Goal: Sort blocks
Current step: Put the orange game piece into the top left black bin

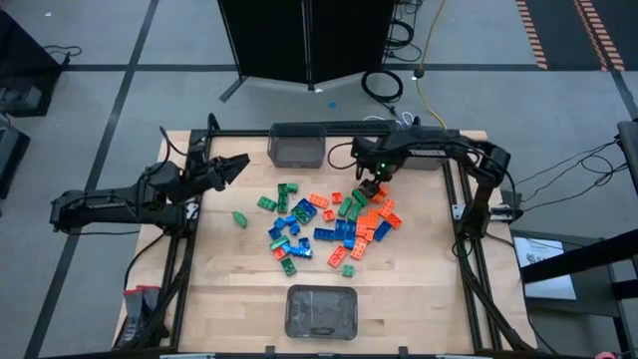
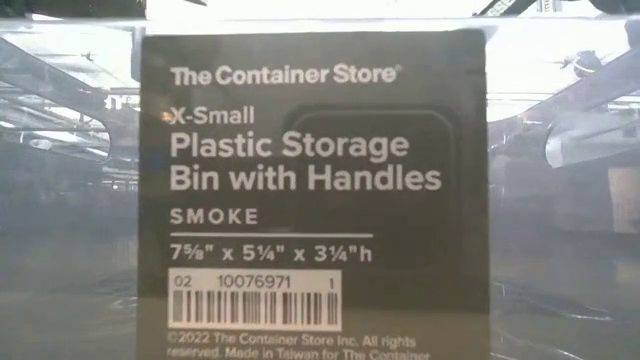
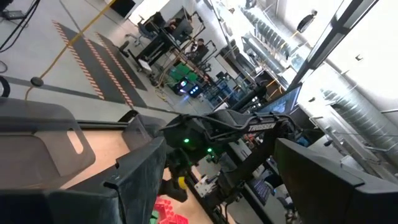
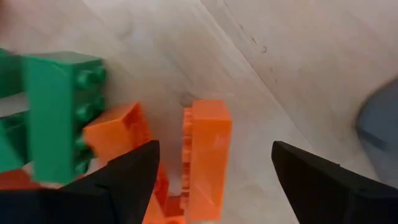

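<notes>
The blocks (image 1: 334,224), orange, green and blue, lie in a loose heap on the middle of the wooden table. My right gripper (image 1: 371,187) points down over the heap's far right part, open. In the right wrist view its fingers (image 4: 130,180) stand on either side of an orange block (image 4: 208,155) that lies on its side, with a green block (image 4: 59,112) and another orange block (image 4: 118,134) beside it. My left gripper (image 1: 234,168) waits open above the table's left side, nothing between its fingers.
Two grey bins stand at the far edge and another (image 1: 321,311) at the near edge. A single green block (image 1: 239,217) lies apart, left of the heap. The near bin's label (image 2: 312,200) fills the low view.
</notes>
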`<move>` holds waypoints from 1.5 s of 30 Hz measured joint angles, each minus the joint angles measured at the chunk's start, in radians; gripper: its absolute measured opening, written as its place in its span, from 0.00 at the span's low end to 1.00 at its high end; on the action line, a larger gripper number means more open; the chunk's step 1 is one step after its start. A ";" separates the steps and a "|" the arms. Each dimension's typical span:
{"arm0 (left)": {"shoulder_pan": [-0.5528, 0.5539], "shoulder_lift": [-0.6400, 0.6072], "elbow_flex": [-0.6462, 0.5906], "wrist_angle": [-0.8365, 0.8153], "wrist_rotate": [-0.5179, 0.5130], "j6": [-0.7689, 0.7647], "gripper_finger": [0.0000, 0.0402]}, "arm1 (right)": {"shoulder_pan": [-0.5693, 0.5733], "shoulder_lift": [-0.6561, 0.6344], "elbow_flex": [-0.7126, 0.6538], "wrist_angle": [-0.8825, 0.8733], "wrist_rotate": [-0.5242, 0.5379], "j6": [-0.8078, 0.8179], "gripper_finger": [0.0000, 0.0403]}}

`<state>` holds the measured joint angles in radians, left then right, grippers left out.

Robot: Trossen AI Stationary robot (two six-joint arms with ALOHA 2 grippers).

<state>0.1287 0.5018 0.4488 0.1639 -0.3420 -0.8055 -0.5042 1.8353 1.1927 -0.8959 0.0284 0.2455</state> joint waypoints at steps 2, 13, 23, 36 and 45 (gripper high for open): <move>0.000 0.000 0.000 -0.003 0.000 0.000 0.75 | -0.007 0.015 -0.002 0.004 0.001 0.000 0.70; 0.000 0.000 0.000 -0.024 -0.003 0.000 0.75 | -0.019 0.037 -0.008 0.017 0.002 -0.006 0.17; 0.000 0.000 0.000 -0.025 -0.003 0.001 0.75 | -0.011 -0.051 0.162 0.050 -0.005 0.008 0.17; 0.000 0.021 0.000 -0.051 -0.003 0.001 0.75 | -0.011 -0.006 0.466 0.591 -0.115 0.111 0.17; 0.000 0.039 -0.001 -0.050 -0.003 0.000 0.75 | -0.011 0.201 0.553 0.598 -0.181 0.236 0.17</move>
<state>0.1286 0.5412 0.4480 0.1139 -0.3454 -0.8059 -0.5152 2.0366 1.7455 -0.2976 -0.1523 0.4814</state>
